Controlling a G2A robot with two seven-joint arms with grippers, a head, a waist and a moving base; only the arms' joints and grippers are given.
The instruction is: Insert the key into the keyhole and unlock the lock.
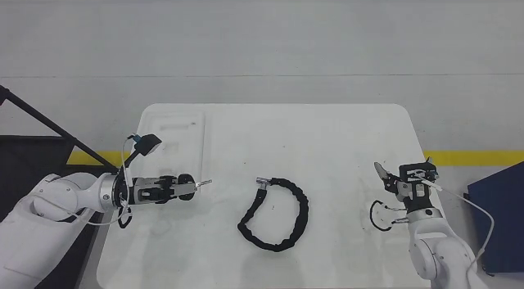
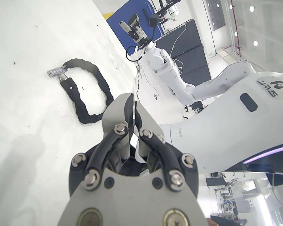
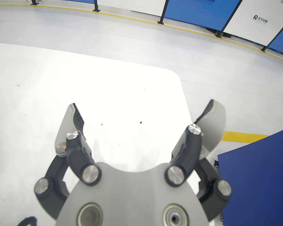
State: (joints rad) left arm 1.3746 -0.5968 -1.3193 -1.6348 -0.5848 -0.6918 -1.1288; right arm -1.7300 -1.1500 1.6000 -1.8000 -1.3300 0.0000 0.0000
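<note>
Tabletop (image 1: pixel 327 137): lock (image 1: pixel 304 205) lies between left fingers (image 2: pixel 116 111) pinching key (image 2: pixel 133 95) and wide-open right fingers (image 3: pixel 73 118).

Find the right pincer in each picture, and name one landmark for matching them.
Top view: right pincer, open, near the table's right edge.
Left wrist view: far across the table, before the blue panel.
Right wrist view: close up, over the table's corner.
Shared landmark: the blue panel beside the table.

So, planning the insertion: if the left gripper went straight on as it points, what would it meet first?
Probably the right gripper or its arm; the left gripper and its thin metal key point nearly level, and would pass over the lock on the table.
</note>
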